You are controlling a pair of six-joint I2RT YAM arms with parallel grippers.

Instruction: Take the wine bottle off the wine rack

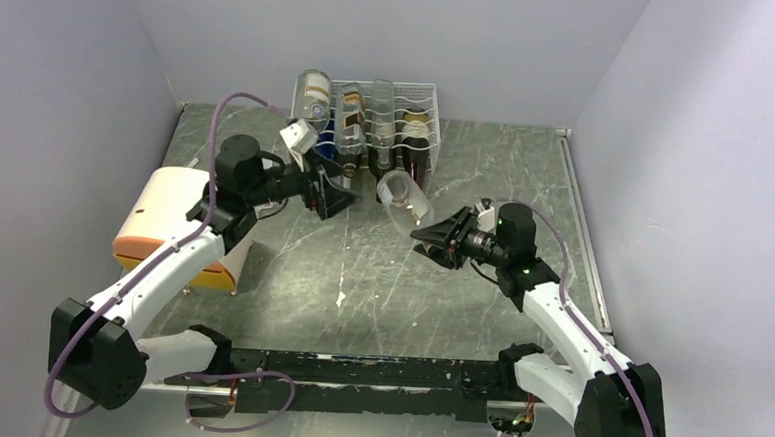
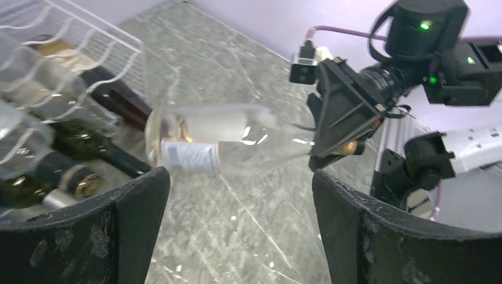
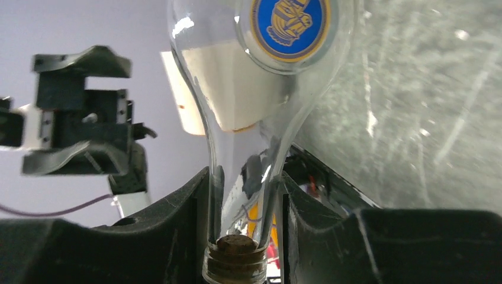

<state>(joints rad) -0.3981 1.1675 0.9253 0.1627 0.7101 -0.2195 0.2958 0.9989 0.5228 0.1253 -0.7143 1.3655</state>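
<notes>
Cork (image 3: 235, 245) and glass neck sit nearest the right wrist lens, pinched between the black fingers (image 3: 189, 201) of the right gripper (image 3: 245, 195), which is clenched on the wine bottle (image 1: 405, 197). From that grip the clear bottle sticks out almost level above the marble table (image 1: 360, 277), just in front of the wine rack (image 1: 415, 92) and no longer touching its wires. Dark bottles (image 1: 416, 140) lie in the tiers behind it.

Judging by this, the pull-out is done and the hand-over to the left gripper is next. All the weight hangs off a neck hold, so the squeeze should stay firm, and the left gripper should have hold of the bottle before the grip loosens. The left gripper (image 1: 329, 197), spread wide and holding nothing, is moving in towards the bottle to take it.

On the shoulder is a round blue medallion (image 3: 288, 21) with a gold ship-like emblem; no lettering can be read. A white label (image 2: 189, 157) carries blue print, too blurred to read
</notes>
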